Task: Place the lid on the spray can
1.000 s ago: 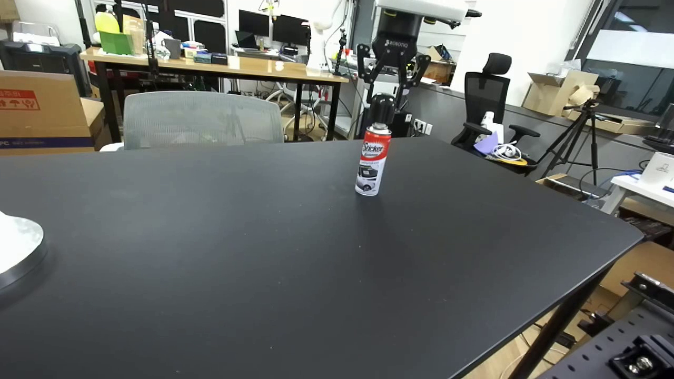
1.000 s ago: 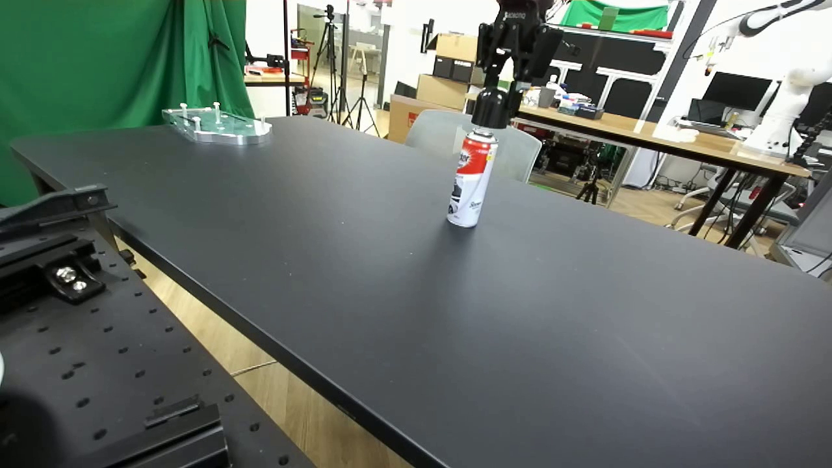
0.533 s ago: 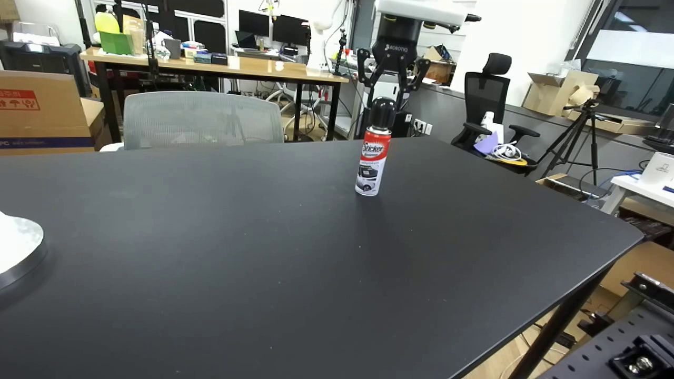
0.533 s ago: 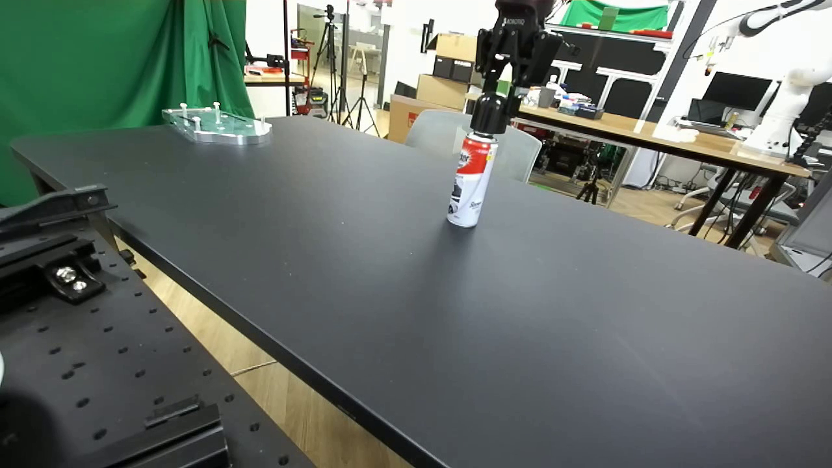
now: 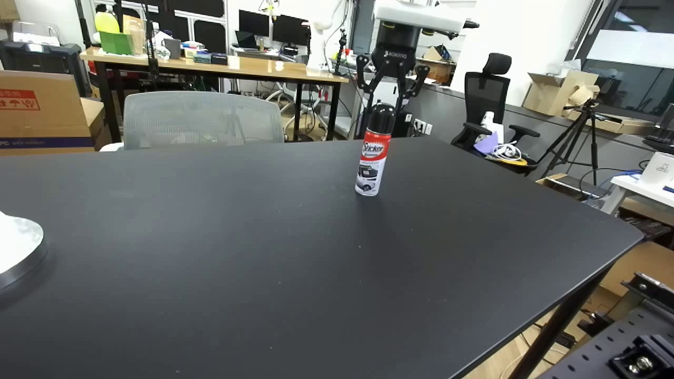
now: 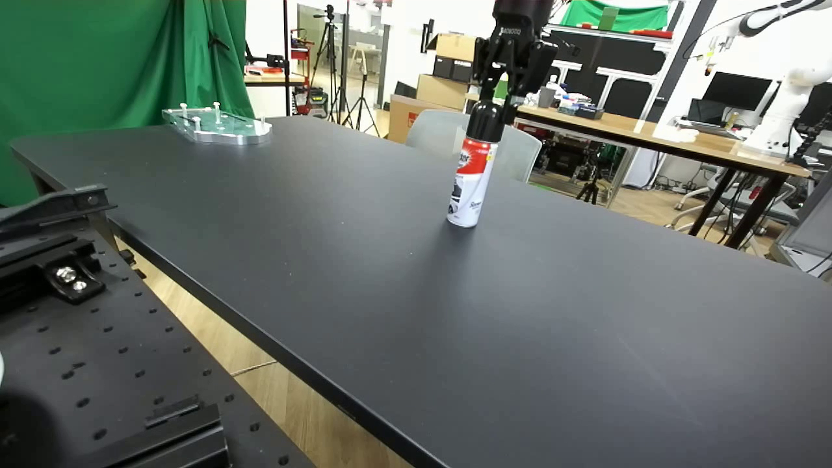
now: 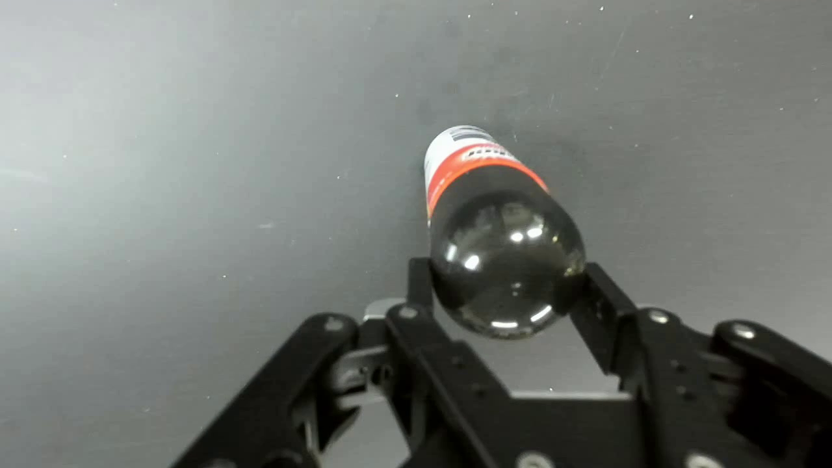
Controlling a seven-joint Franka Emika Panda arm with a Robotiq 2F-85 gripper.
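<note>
Beneath the white arm [image 5: 418, 17], the claw [image 7: 506, 281] points down, its two fingers [image 7: 599, 318] gripping from either side.

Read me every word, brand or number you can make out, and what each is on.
"Sticker": on the spray can.
"ROBOTIQ": on the hand.
"PC": on a cardboard box, perhaps cut off by the picture's edge.
Too small or blurred: the spray can's finer print and the cardboard box's red label.

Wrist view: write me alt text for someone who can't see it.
The gripper grasps a glossy black domed lid from both sides, the lid covering the top of a red and white spray can. The can, seen from above, stands on a dark, speckled table.
</note>
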